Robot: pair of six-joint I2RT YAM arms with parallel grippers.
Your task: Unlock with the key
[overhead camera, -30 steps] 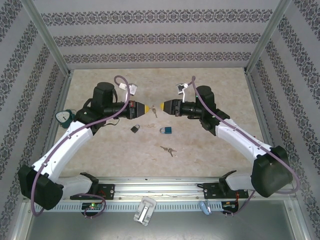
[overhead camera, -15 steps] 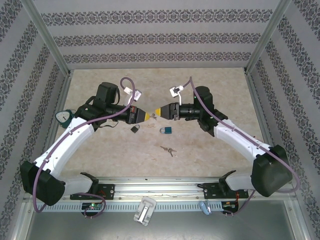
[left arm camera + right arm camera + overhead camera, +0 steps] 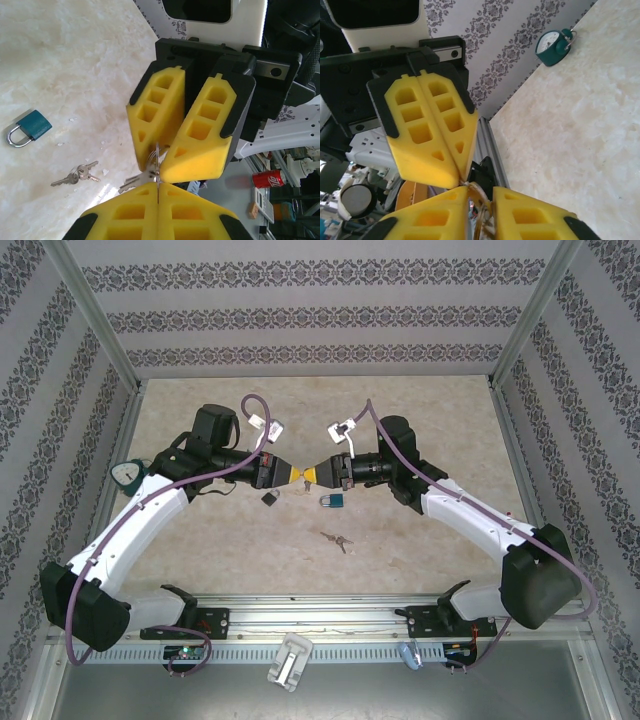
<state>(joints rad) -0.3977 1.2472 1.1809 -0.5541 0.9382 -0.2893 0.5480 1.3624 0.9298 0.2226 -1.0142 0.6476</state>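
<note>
Damask-striped walls point(image 3: 300, 315), marbled beige tabletop point(image 3: 440, 410).

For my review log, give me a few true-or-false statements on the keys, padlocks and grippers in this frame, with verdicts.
1. The left gripper is shut on a key bunch. True.
2. The right gripper holds the teal padlock. False: the padlock lies on the table, untouched.
3. A second key bunch lies loose on the table. True.
4. The two grippers are at opposite table edges. False: they meet tip to tip above the table's middle.
</note>
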